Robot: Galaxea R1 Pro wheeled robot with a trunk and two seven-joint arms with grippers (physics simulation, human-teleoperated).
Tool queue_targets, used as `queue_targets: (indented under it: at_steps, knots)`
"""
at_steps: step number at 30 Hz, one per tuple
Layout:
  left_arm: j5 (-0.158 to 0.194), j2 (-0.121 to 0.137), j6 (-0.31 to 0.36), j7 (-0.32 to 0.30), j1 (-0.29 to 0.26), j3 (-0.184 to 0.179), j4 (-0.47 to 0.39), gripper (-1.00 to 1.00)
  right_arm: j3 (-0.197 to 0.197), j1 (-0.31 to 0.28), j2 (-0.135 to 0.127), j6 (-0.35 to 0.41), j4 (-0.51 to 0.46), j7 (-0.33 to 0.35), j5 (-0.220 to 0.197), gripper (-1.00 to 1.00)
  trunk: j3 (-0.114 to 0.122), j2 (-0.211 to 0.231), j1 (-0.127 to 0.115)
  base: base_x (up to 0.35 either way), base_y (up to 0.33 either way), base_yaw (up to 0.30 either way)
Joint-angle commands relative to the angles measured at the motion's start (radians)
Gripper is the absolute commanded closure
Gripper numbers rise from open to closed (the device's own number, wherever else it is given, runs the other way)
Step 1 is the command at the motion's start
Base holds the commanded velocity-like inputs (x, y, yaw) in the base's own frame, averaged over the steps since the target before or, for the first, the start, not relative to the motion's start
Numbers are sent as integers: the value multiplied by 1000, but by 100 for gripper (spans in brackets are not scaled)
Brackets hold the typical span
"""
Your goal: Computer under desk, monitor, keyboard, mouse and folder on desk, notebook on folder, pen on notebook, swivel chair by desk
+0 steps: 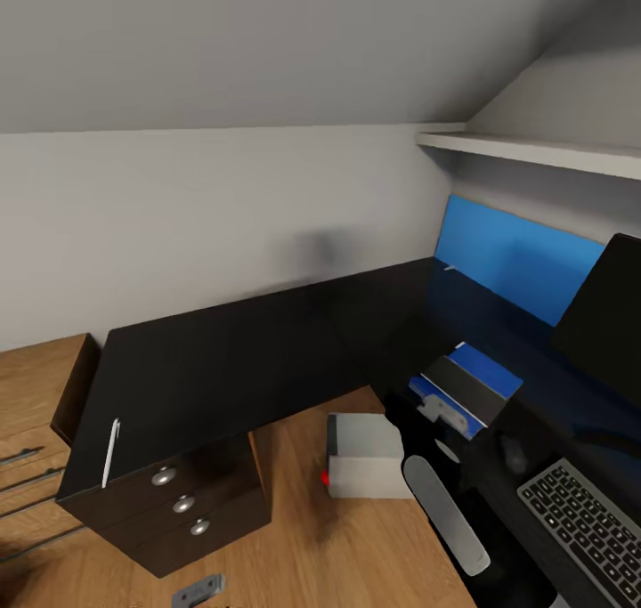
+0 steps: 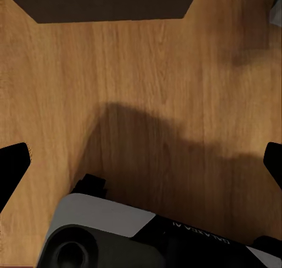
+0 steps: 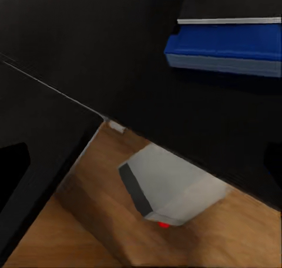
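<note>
Head view looks down on the black L-shaped tabletop (image 1: 249, 341) with its blue back panel (image 1: 516, 256) on the right wing. On that wing the folder (image 1: 485, 369) lies with a dark notebook (image 1: 463, 390) across it, the monitor (image 1: 601, 310) stands behind, and the mouse (image 1: 511, 449) sits just beside the keyboard (image 1: 588, 523). A white pen (image 1: 110, 452) lies at the left wing's near edge, above a dark drawer unit (image 1: 182, 506). On the wood floor (image 1: 294, 546) the computer (image 1: 365, 467) stands in the inner corner, partly under the tabletop. Right wrist view shows the computer (image 3: 170, 191) below the tabletop edge and the folder (image 3: 226, 47) on top; its fingers (image 3: 13, 168) are spread wide apart. Left wrist fingers (image 2: 12, 165) are likewise released, over bare floor (image 2: 147, 74).
</note>
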Motion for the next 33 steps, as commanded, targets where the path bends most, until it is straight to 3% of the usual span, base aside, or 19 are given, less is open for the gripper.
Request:
queue_targets:
  at_steps: [1, 2, 6, 17, 33]
  knots:
    - [7, 0, 3, 8, 0, -2, -2, -100, 12, -1, -1, 8, -1, -6, 7, -100, -1, -1, 0, 0, 0, 233]
    - [9, 0, 3, 8, 0, -1, -2, -100, 47, -1, 1, 4, 1, -6, 66, -100, -1, -1, 0, 0, 0, 267]
    - [10, 0, 3, 8, 0, -1, -1, -100, 59, -1, 3, 3, 16, -5, 99, -100, -1, -1, 0, 0, 0, 272]
    - [10, 0, 3, 8, 0, -1, -1, -100, 71, -1, 47, 2, 103, 1, 117, -100, -1, -1, 0, 0, 0, 278]
    - [10, 0, 2, 7, 0, 0, -1, -100, 74, -1, 97, 2, 169, 4, 197, -100, -1, -1, 0, 0, 0, 279]
